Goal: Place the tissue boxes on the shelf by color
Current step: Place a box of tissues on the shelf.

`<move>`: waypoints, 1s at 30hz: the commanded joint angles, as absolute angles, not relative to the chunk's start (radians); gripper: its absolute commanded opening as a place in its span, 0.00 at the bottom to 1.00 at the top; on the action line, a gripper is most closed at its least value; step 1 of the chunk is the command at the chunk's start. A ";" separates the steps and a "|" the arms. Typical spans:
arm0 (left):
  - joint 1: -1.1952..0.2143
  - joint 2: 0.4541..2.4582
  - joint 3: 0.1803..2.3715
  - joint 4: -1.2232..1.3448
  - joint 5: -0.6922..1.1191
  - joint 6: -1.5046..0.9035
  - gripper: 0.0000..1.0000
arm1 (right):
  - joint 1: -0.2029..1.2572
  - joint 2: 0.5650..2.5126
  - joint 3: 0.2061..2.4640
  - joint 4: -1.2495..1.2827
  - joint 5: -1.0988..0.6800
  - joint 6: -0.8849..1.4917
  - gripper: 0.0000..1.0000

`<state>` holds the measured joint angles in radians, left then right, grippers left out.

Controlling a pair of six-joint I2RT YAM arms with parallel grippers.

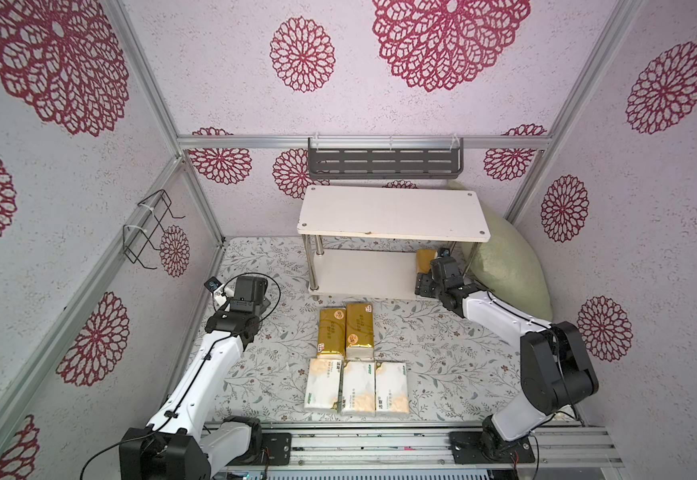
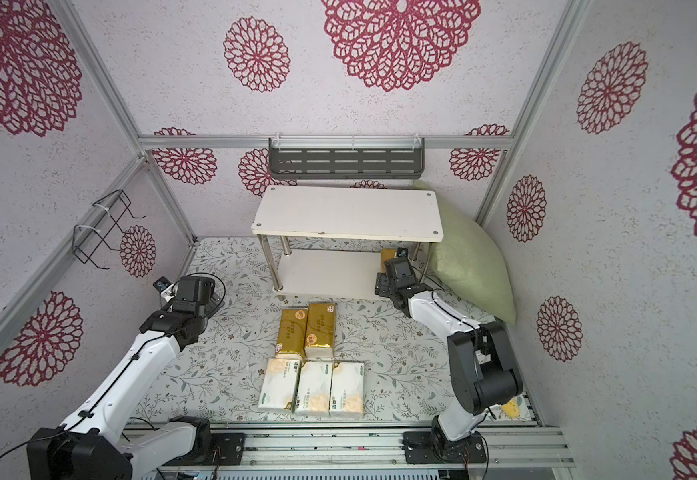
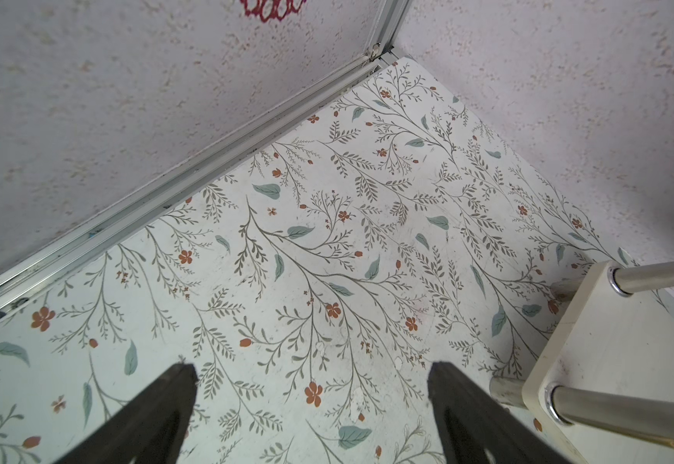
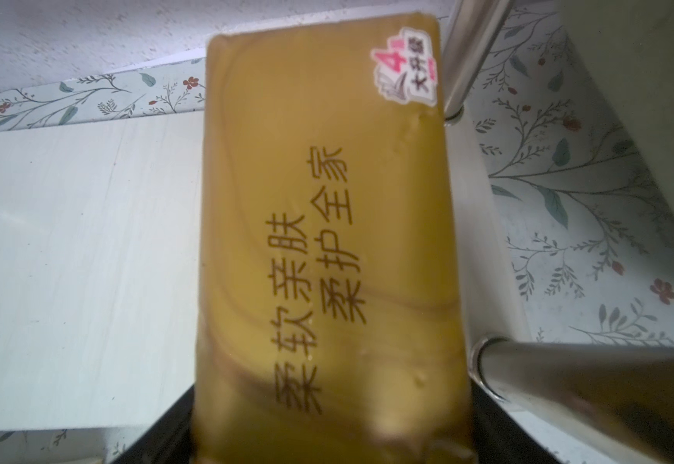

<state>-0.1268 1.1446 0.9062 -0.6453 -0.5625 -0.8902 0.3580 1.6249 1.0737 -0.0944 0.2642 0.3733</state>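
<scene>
A gold tissue pack (image 4: 323, 225) is clasped between the jaws of the right gripper (image 4: 329, 438). Its length is stretched away from the fingers, over the right end of the lower board (image 4: 78, 261) of the shelf (image 1: 392, 212). Chrome posts (image 4: 454, 60) are seen just beside the pack, on the gripper's outer side. Whether the pack is set down on the board cannot be told. A pale green cushion (image 1: 505, 270) is propped near that gripper, past the posts. The left gripper (image 3: 312, 367) is held with its jaws wide apart and nothing between them, above the floral table (image 3: 327, 241). A corner of the lower board is seen just off one of its fingers. Well behind the right gripper, toward the arm bases and between the two arms, two more gold packs (image 1: 358, 328) are laid side by side, touching. Three white packs (image 1: 357, 388) are lined up in a row just beyond them, farther still from the gripper.
</scene>
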 commanded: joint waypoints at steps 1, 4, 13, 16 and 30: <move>-0.137 1.126 0.904 -0.658 -0.569 -0.884 0.97 | 0.346 1.630 1.111 -0.040 0.263 0.356 0.80; -0.137 1.122 0.900 -0.658 -0.570 -0.882 0.97 | 0.343 1.647 1.120 -0.035 0.260 0.360 0.80; -0.137 1.112 0.902 -0.660 -0.575 -0.874 0.98 | 0.331 1.688 1.148 -0.025 0.255 0.358 0.81; -0.137 1.114 0.902 -0.658 -0.573 -0.873 0.97 | 0.331 1.704 1.160 -0.025 0.250 0.359 0.81; -0.137 1.120 0.908 -0.661 -0.566 -0.874 0.97 | 0.330 1.741 1.173 -0.011 0.235 0.371 0.85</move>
